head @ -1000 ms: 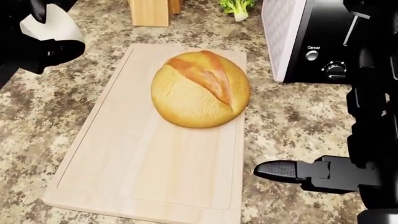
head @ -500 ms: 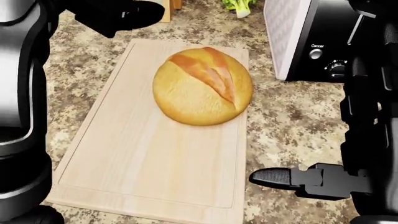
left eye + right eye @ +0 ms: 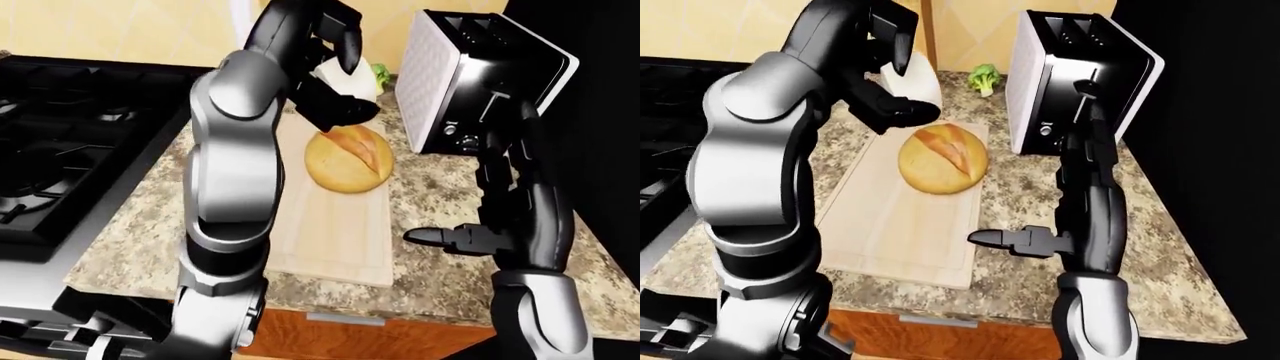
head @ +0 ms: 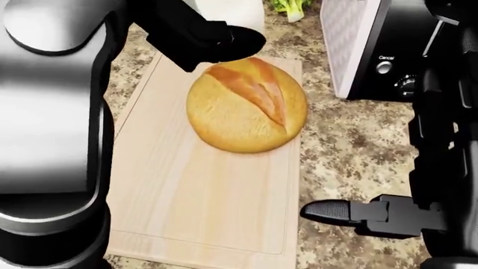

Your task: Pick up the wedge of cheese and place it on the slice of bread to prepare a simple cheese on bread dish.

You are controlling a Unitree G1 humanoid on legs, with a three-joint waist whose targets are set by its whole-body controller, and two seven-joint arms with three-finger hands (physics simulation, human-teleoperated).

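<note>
Cheese wedge [image 3: 912, 79] gripped in closed left hand [image 3: 890, 71], raised just above the bread [image 3: 943, 160] on the cutting board [image 4: 202, 207]. Right hand [image 4: 336, 212] empty, fingers extended. Pickup done; placing remains.

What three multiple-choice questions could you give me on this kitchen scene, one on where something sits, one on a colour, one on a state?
1. Where does the bread lie?
A. on the cutting board
B. on the stove
C. inside the toaster

2. What colour is the wedge of cheese?
A. red
B. white
C. green

3. What is the left hand doing?
A. resting flat on the counter
B. holding the cheese above the board
C. pressing the toaster's lever

Answers:
1 A, the loaf sits on the wooden cutting board.
2 B, the wedge between the fingers looks pale white.
3 B, the fingers close round the wedge, raised beside the bread, toward the right-eye view's top left.
</note>
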